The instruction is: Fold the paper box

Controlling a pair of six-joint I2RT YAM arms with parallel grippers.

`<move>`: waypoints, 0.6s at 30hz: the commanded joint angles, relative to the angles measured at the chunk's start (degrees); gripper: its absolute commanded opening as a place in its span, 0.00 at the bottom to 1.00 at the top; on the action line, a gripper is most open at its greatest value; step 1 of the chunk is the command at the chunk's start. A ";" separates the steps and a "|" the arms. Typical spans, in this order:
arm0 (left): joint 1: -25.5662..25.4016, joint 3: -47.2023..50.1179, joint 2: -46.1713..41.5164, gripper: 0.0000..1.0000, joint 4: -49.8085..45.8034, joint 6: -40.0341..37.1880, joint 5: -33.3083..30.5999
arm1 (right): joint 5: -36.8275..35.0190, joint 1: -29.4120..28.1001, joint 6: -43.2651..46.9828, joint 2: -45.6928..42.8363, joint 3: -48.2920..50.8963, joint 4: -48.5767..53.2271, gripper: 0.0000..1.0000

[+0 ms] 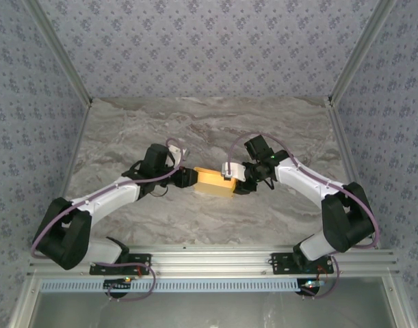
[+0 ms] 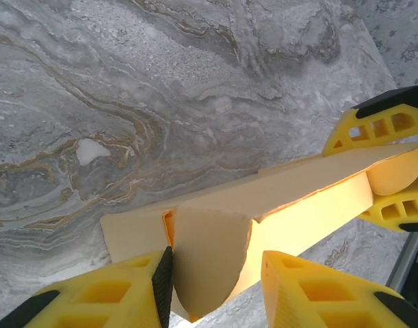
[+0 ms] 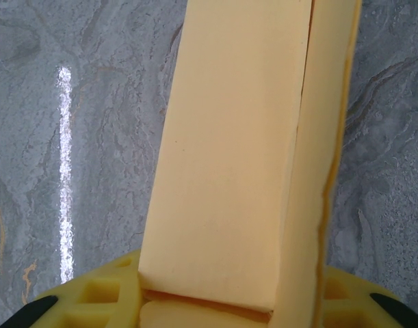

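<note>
The paper box [image 1: 215,182], yellow-orange cardboard, lies partly folded at the middle of the table between both grippers. My right gripper [image 1: 237,178] is shut across its right end. In the right wrist view the box [image 3: 229,150] runs up from between the fingers [image 3: 92,301], its long side flap standing at the right. My left gripper [image 2: 215,294] is open at the box's left end. A rounded end flap [image 2: 209,253] stands between its fingers, resting against the left pad [image 2: 162,287], with a gap to the other finger. The right gripper's fingers [image 2: 380,126] clamp the far end.
The marble table [image 1: 209,123] is bordered by patterned walls at the back and sides. An aluminium rail [image 1: 215,260] with the arm bases runs along the near edge.
</note>
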State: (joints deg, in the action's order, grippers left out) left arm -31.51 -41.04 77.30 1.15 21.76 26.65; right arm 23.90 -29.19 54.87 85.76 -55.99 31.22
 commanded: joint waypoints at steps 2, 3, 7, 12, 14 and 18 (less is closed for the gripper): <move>0.13 0.65 -2.53 0.48 1.40 1.46 0.71 | -3.04 -0.64 1.38 3.33 1.22 2.97 0.32; 0.18 0.63 -3.82 0.53 0.04 1.21 -1.68 | -3.07 -0.67 1.37 3.35 1.23 2.90 0.32; 0.26 -1.60 -8.73 0.72 -7.71 1.44 -10.89 | -3.03 -0.67 1.31 3.39 1.18 2.96 0.32; 0.29 -2.27 -8.48 0.66 -7.93 0.67 -9.55 | -2.35 -0.68 1.24 4.10 0.53 2.94 0.32; 0.22 -2.46 -6.80 0.59 -7.30 0.76 -7.38 | -2.28 -0.66 1.24 4.19 0.44 2.94 0.32; 0.26 -3.08 -3.40 0.49 -5.80 1.09 -3.29 | -1.26 -0.51 1.08 4.17 0.20 4.65 0.32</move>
State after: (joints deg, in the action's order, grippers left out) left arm -31.46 -42.37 71.99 -4.51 23.16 20.05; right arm 24.69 -29.23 54.87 86.91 -56.95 31.38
